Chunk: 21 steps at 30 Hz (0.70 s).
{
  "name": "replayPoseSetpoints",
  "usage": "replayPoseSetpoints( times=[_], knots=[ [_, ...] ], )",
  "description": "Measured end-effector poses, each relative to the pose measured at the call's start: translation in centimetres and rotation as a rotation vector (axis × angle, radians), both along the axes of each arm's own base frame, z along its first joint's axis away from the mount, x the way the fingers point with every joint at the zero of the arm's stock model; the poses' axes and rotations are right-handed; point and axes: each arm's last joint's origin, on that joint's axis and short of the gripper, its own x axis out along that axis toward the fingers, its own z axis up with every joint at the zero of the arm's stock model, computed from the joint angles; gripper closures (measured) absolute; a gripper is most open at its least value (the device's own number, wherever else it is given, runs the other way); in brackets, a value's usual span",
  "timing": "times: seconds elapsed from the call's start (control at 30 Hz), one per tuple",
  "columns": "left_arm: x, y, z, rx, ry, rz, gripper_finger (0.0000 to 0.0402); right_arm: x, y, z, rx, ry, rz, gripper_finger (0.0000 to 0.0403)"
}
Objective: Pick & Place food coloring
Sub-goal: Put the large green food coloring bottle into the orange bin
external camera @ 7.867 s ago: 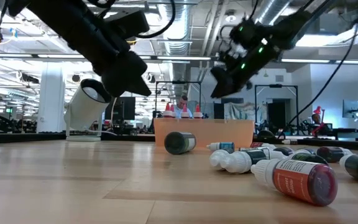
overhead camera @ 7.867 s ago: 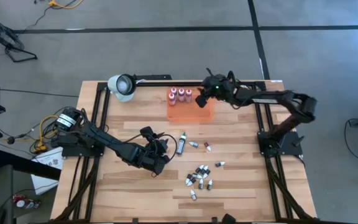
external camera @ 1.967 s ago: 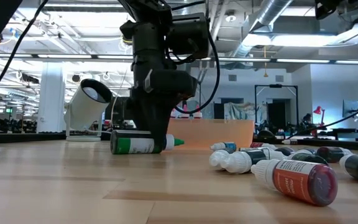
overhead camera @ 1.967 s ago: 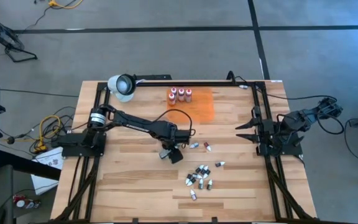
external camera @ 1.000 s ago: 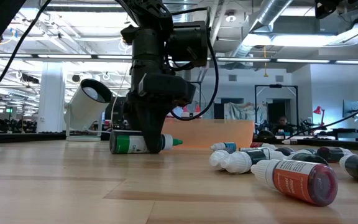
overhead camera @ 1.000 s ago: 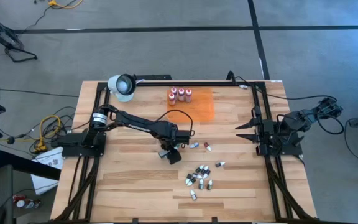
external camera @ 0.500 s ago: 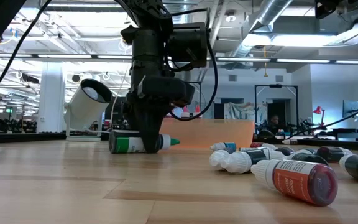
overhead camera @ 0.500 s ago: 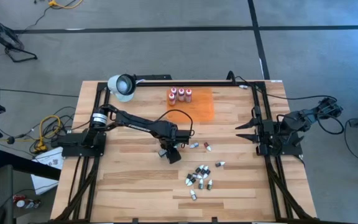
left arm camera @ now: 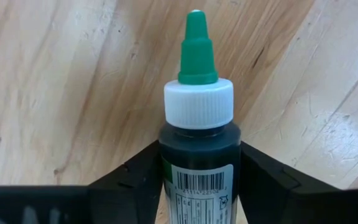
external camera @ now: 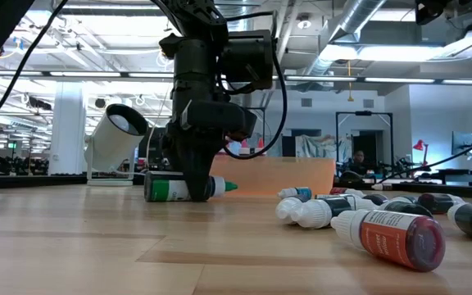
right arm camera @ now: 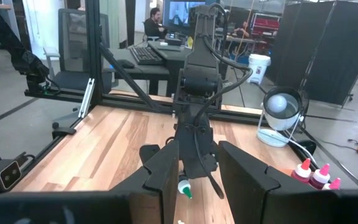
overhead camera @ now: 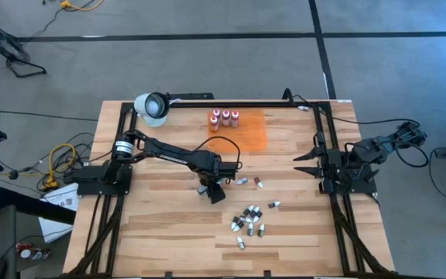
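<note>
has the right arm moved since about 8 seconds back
Yes. It reached over the orange mat then; now the right gripper sits folded back at the table's right edge, clear of the mat.

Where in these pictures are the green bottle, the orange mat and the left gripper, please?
green bottle (left arm camera: pixel 199 149): left wrist view, dark body below the white collar.
orange mat (overhead camera: pixel 246 133): high view, bare middle.
left gripper (external camera: pixel 195 190): low view, between its fingertips at the bottle.

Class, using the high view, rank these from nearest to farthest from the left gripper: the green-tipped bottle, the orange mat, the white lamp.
1. Green-tipped bottle, between the left gripper fingers.
2. Orange mat, toward the table's back.
3. White lamp, back-left corner.
</note>
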Motion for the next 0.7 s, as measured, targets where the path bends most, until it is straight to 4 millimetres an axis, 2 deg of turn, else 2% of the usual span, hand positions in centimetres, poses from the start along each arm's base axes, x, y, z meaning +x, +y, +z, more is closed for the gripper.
replayPoseSetpoints(
  times=[0.17, 0.7],
  knots=[
    [0.4, -0.3, 0.6, 0.012, -0.032, -0.034, 0.0247, 0.0, 0.0, 0.0, 0.0, 0.0, 0.0, 0.0297],
    [3.6, -1.7, 5.5, 0.155, -0.261, -0.193, 0.0255, 0.0, 0.0, -0.2, 0.016, 0.023, -0.002, 0.0297]
  ],
)
